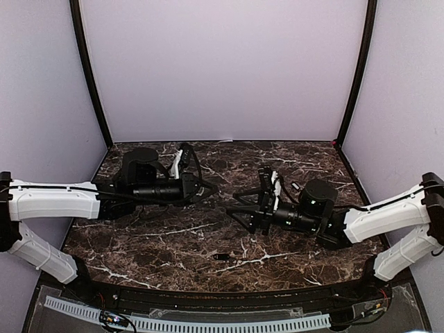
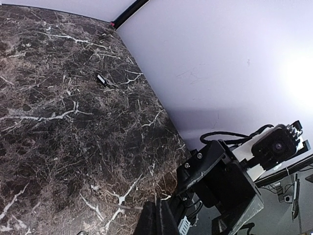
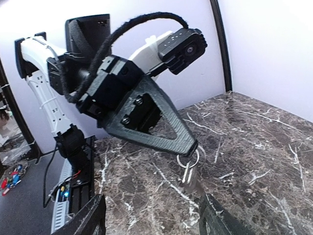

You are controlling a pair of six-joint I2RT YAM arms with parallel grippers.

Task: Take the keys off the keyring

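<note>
My left gripper (image 3: 193, 147) is shut on a silver keyring (image 3: 189, 158) and holds it well above the marble table. One silvery key (image 3: 187, 175) hangs from the ring, its tip well clear of the tabletop. My right gripper (image 3: 154, 220) is open, its two fingers spread wide on either side below the ring and apart from it. In the top view the left gripper (image 1: 212, 189) and right gripper (image 1: 233, 207) face each other at the table's middle. A loose dark key (image 1: 222, 257) lies on the table toward the front; it also shows in the left wrist view (image 2: 101, 80).
The dark marble table (image 1: 305, 159) has white veins and ends at purple walls behind and at both sides. A cable tray (image 1: 187, 322) runs along the near edge. The right arm's gripper body (image 2: 222, 178) fills the lower right of the left wrist view.
</note>
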